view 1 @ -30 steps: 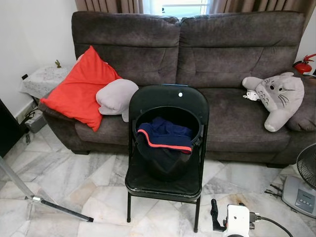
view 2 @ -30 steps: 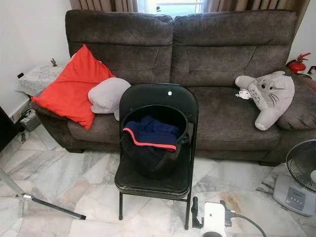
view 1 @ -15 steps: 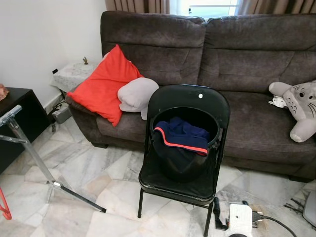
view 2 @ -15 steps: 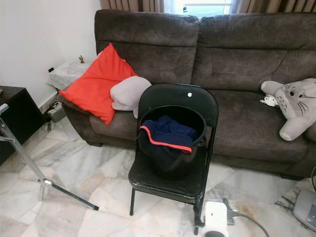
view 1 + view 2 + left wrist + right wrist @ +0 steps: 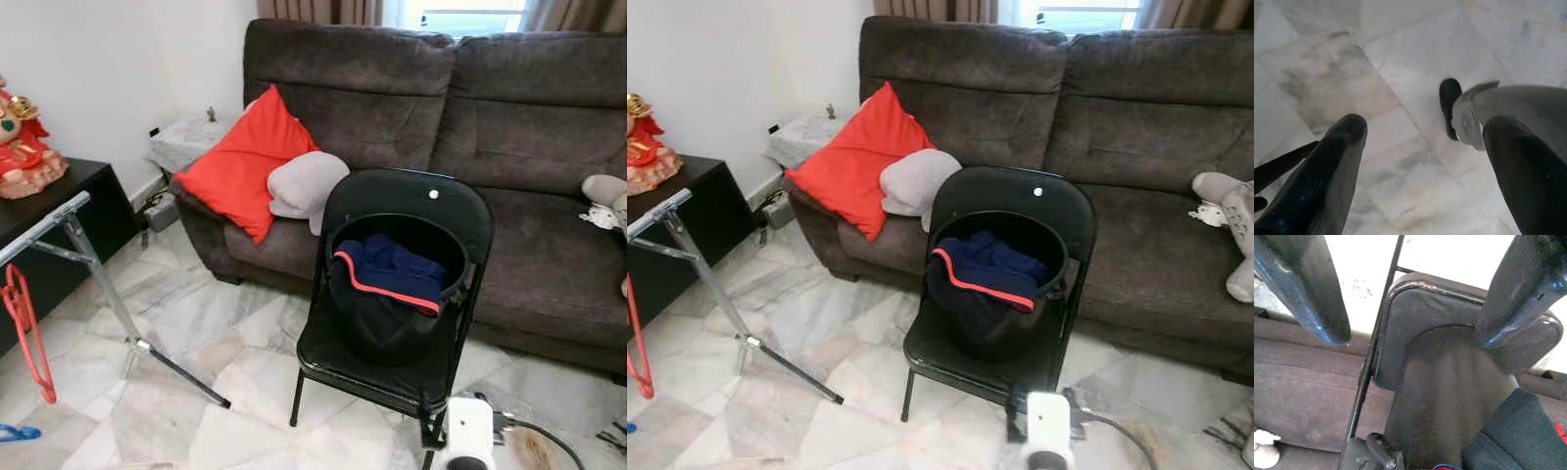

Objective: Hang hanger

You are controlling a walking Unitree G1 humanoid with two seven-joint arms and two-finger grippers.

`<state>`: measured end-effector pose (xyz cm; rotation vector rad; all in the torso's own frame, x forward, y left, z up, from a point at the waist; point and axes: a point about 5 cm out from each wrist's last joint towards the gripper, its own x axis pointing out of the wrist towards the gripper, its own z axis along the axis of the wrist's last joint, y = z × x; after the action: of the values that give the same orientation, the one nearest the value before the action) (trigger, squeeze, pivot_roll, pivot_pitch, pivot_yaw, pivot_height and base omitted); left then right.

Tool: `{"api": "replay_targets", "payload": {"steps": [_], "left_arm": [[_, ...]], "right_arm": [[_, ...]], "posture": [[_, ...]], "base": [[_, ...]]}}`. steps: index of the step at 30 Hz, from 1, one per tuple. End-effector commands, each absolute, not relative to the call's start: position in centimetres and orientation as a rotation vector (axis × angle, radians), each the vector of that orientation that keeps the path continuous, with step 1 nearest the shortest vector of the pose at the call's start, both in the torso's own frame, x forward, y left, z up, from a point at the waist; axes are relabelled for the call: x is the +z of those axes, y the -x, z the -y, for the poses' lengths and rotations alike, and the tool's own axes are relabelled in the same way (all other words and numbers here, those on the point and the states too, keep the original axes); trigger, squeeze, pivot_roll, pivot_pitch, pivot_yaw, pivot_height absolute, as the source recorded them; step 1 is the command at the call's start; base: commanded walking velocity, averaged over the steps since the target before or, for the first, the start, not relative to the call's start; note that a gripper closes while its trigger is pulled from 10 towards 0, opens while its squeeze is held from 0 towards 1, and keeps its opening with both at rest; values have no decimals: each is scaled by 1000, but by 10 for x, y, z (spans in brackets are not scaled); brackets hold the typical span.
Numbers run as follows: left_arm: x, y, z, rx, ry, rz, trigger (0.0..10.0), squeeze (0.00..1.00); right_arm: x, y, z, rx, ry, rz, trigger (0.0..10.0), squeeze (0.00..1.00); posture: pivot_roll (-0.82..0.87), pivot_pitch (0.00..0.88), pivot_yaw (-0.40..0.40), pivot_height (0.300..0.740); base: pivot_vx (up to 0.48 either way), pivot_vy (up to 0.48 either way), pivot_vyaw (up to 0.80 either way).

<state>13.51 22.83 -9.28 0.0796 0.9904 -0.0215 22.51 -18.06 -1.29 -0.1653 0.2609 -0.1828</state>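
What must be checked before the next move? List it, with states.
1. Left gripper jaws open, empty: ok.
2. Right gripper jaws open, empty: ok.
3. A hanger in hand: not ok.
4. Blue hanger in view, apparently hung from the rack: ok.
5. Rack bar in view, red hanger apparently hung from it: ok.
6. Room left on the bar: cannot tell.

Red hanger (image 5: 26, 333), black chair (image 5: 407, 294), navy cloth (image 5: 392, 274) (red trim), dark brown sofa (image 5: 392, 88), red cushion (image 5: 250, 162).
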Motion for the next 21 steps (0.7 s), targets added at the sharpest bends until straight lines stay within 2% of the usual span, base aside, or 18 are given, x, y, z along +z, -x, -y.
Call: {"api": "replay_targets", "payload": {"steps": [1, 6, 21], "left_arm": [[-95, -130, -229, -14, -81, -1014, 10000, 0], [-96, -128, -226, -18, -82, -1023, 10000, 0], [-96, -128, -229, -23, -79, -1025, 10000, 0]], "right_arm": [[-13, -226, 178, -182, 156, -263, 10000, 0], [-14, -226, 179, -186, 161, -265, 10000, 0], [0, -230, 179, -201, 170, -180, 10000, 0]], "posture": [[-22, 20, 53, 740], [-24, 21, 55, 740], [-25, 26, 52, 740]], "base": [[0, 0, 0], [0, 0, 0], [279, 0, 0]]}}
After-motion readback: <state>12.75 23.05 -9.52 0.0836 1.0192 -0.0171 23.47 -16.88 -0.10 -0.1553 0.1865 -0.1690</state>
